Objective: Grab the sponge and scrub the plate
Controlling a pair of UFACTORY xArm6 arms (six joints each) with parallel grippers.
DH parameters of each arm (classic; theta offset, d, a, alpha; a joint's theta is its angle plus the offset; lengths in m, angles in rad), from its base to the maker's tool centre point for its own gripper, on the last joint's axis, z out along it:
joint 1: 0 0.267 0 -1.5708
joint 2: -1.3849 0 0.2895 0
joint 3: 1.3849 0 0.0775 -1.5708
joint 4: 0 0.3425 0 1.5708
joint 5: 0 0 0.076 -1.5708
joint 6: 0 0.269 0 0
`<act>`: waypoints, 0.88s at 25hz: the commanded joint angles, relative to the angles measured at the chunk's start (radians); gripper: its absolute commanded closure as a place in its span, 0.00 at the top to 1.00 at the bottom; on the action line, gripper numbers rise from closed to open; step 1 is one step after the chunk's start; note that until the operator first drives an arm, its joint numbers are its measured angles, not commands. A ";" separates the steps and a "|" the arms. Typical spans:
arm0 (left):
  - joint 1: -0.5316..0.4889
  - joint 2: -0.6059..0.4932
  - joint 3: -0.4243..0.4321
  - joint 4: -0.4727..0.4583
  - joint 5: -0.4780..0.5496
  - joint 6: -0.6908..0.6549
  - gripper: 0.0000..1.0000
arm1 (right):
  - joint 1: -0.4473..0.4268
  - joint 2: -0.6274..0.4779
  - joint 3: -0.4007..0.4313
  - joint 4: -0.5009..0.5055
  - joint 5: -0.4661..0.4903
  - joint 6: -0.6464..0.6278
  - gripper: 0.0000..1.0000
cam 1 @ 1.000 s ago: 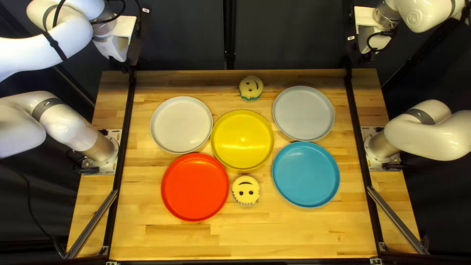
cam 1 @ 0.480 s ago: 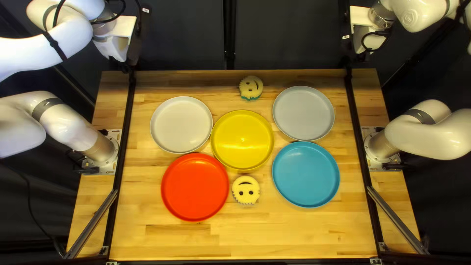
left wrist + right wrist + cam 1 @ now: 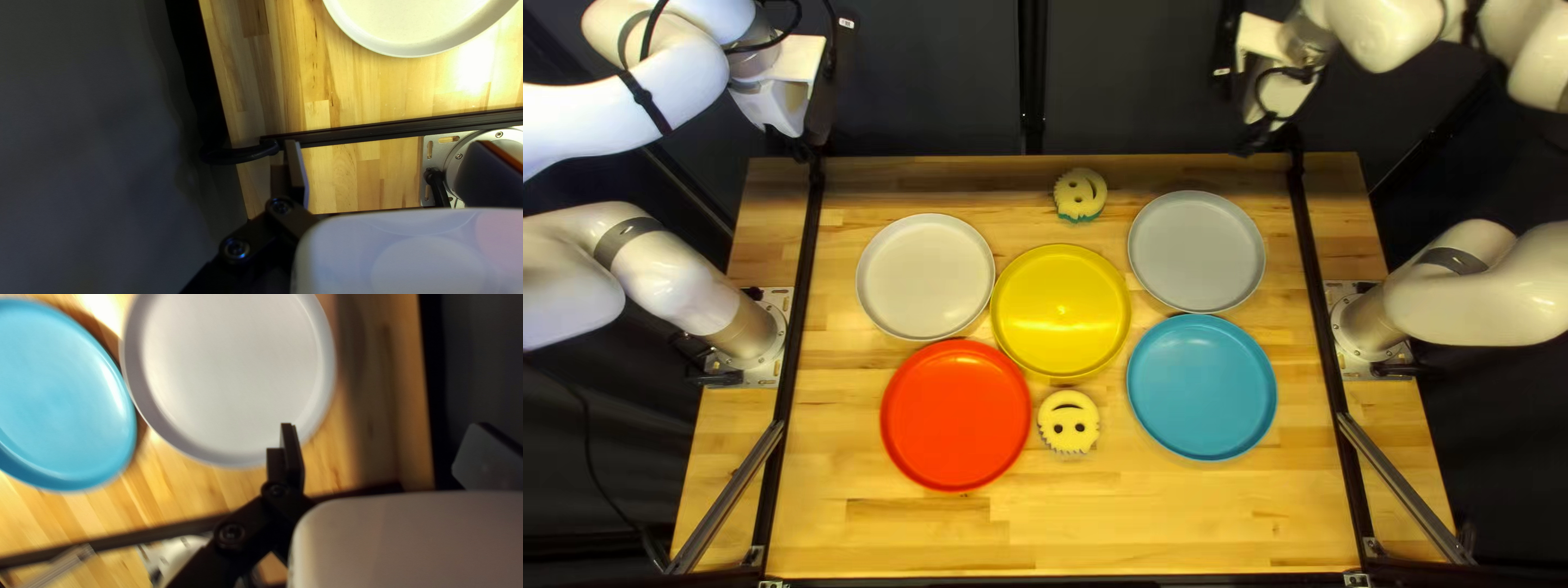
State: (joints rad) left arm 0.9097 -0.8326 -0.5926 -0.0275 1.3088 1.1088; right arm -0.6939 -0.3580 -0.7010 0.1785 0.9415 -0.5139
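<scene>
Both jaws wide, nothing held; both sponges on the table.
Left gripper (image 3: 808,139): fingers well apart, white plate (image 3: 414,27) ahead. Right gripper (image 3: 1265,135): same wide gap, grey plate (image 3: 229,370) ahead, blue plate (image 3: 60,397) beside that. Far sponge (image 3: 1080,194) lies between the two grippers, well apart from each; near sponge (image 3: 1068,421) is farther from both, just beside red plate (image 3: 955,415).
</scene>
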 commanded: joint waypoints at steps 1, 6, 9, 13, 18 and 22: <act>0.000 0.000 0.000 0.000 0.000 0.000 1.00 | 0.002 0.002 -0.001 0.001 -0.005 0.005 1.00; 0.000 0.000 0.000 0.000 0.000 0.000 1.00 | 0.001 -0.011 0.009 -0.012 -0.002 0.009 1.00; 0.000 0.000 0.000 0.000 0.000 0.000 1.00 | 0.037 0.029 -0.004 -0.043 -0.030 0.071 1.00; 0.000 0.000 0.000 0.000 0.000 0.000 1.00 | 0.087 0.136 -0.062 -0.053 -0.077 0.140 1.00; 0.000 0.000 0.000 0.000 0.000 0.000 1.00 | 0.133 0.290 -0.166 -0.049 -0.122 0.193 1.00; 0.000 0.000 0.000 0.000 0.000 0.000 1.00 | 0.151 0.429 -0.264 -0.034 -0.152 0.199 1.00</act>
State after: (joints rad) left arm 0.9097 -0.8326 -0.5926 -0.0275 1.3088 1.1088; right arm -0.5549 -0.0088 -0.9059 0.1335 0.8132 -0.3198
